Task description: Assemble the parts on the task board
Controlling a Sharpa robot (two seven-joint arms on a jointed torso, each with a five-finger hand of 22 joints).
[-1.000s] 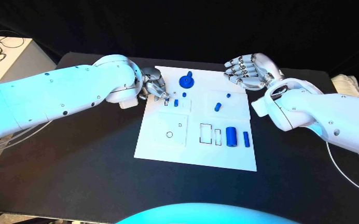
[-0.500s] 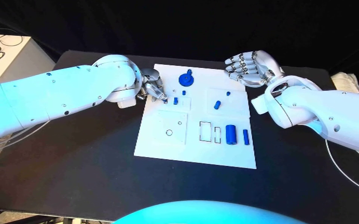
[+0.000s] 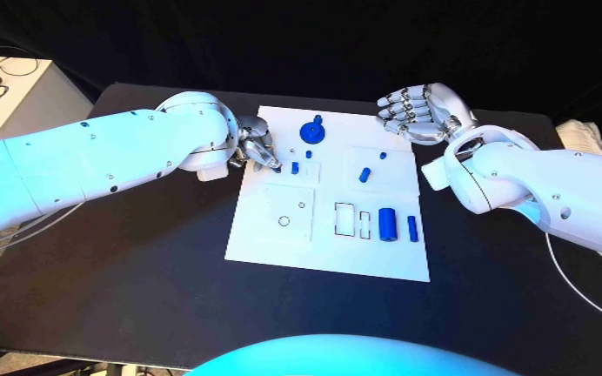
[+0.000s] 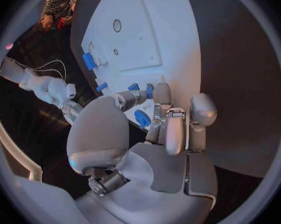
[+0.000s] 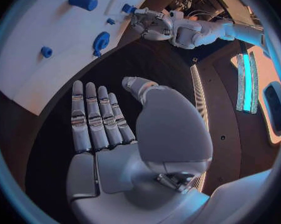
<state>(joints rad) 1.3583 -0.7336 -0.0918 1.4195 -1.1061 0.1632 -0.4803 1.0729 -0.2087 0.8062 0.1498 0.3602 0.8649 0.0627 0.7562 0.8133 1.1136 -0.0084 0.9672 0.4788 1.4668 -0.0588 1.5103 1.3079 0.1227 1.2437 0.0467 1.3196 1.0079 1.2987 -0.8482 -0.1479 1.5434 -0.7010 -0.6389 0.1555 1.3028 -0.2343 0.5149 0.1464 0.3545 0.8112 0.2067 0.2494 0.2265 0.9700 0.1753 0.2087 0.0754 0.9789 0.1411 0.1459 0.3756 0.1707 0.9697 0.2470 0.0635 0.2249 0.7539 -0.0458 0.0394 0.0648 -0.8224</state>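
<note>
The white task board [image 3: 270, 237] lies in the middle of the table. My left hand [image 3: 256, 148] [image 4: 159, 129] is at its far left corner and pinches a small blue part [image 3: 277, 168] just above the board. Two short blue pegs [image 3: 295, 168] [image 3: 309, 155] stand right beside the fingertips. A round blue gear piece [image 3: 311, 137] [image 5: 102, 41] sits at the far edge. My right hand [image 3: 420, 115] [image 5: 115, 129] hovers past the far right corner, palm up, fingers straight and holding nothing.
On the board's right half are a blue peg [image 3: 365, 176], a tiny blue piece [image 3: 381, 159], a blue cylinder [image 3: 386, 225] [image 5: 82, 1] and a thin blue bar [image 3: 411, 230]. Rectangular slots [image 3: 344, 220] and a round hole [image 3: 284, 222] are nearer me.
My left hand's fingertips have edged slightly toward me over the board's corner, keeping the small blue part next to the pegs. The right hand has hardly moved.
</note>
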